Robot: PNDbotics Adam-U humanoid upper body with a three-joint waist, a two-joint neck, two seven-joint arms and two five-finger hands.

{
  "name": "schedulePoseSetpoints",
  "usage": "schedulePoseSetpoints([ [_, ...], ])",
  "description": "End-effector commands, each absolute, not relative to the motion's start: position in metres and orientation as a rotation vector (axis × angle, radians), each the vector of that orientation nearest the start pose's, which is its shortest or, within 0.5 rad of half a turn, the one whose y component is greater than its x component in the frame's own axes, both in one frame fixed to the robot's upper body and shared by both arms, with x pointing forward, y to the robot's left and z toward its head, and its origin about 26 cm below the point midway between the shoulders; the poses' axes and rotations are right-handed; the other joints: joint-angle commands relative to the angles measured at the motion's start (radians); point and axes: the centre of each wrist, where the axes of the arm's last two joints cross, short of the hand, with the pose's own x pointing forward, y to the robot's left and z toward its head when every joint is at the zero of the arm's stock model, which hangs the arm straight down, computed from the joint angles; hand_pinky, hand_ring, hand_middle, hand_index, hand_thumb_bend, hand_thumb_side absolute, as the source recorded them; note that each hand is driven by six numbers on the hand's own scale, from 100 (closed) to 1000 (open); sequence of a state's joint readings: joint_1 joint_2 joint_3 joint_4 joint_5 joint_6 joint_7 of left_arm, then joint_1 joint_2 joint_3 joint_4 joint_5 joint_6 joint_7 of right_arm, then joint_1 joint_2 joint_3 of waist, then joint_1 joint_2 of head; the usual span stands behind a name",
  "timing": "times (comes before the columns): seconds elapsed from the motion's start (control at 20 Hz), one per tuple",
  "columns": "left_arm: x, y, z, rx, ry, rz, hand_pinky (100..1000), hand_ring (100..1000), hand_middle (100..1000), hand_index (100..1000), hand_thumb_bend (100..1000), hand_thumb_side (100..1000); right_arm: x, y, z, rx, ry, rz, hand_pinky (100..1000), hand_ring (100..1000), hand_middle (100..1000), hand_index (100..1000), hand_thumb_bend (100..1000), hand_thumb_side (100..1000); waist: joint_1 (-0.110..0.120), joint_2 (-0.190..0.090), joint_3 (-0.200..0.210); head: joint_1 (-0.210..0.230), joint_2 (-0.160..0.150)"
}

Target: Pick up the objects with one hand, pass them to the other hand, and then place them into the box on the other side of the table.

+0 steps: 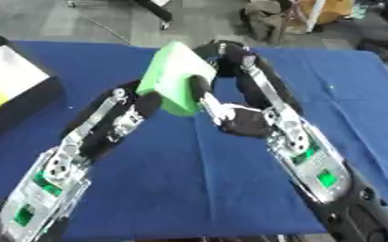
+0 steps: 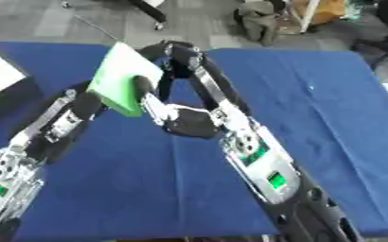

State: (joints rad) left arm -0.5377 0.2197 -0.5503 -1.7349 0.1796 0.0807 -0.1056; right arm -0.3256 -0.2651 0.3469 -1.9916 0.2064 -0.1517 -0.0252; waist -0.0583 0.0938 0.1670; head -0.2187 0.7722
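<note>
A light green block (image 1: pixel 172 78) is held up above the blue table (image 1: pixel 346 94), near its middle. My right hand (image 1: pixel 245 122) is shut on it: the thumb lies across the block's front face and the fingers (image 1: pixel 230 52) curl over its top right corner from behind. My left hand (image 1: pixel 146 103) comes up to the block's lower left edge and is plainly visible in front of it. The box (image 1: pixel 33 105), black with a pale inside, stands at the table's left edge.
Both forearms slant in from the lower corners and meet at the block. The table's front edge (image 1: pixel 189 235) runs along the bottom. Beyond the far edge is grey floor with a bundle of fabric (image 1: pixel 268 19) and furniture legs.
</note>
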Motion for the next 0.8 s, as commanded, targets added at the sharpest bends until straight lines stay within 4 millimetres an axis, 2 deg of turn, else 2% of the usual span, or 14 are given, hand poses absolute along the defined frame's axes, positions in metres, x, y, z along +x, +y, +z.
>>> schedulePoseSetpoints([
  [0.05, 0.313, 0.082, 0.169, -0.551, -1.994, -0.87, 915, 726, 712, 884, 526, 727, 0.284, -0.162, 0.175, 0.053, -2.402, 0.733, 329, 322, 171, 155, 100, 447, 0.002, -0.015, 0.0, -0.007, -0.002],
  [0.55, 0.311, 0.07, 0.165, -0.518, -2.027, -0.859, 914, 728, 719, 886, 516, 711, 0.283, -0.159, 0.174, 0.091, -2.39, 0.748, 323, 319, 167, 155, 100, 453, -0.001, -0.017, -0.001, -0.016, -0.002],
  [0.8, 0.309, 0.066, 0.163, -0.533, -2.016, -0.833, 891, 680, 662, 863, 467, 735, 0.283, -0.159, 0.174, 0.094, -2.386, 0.751, 322, 317, 163, 154, 100, 452, -0.002, -0.017, -0.001, -0.015, -0.002],
])
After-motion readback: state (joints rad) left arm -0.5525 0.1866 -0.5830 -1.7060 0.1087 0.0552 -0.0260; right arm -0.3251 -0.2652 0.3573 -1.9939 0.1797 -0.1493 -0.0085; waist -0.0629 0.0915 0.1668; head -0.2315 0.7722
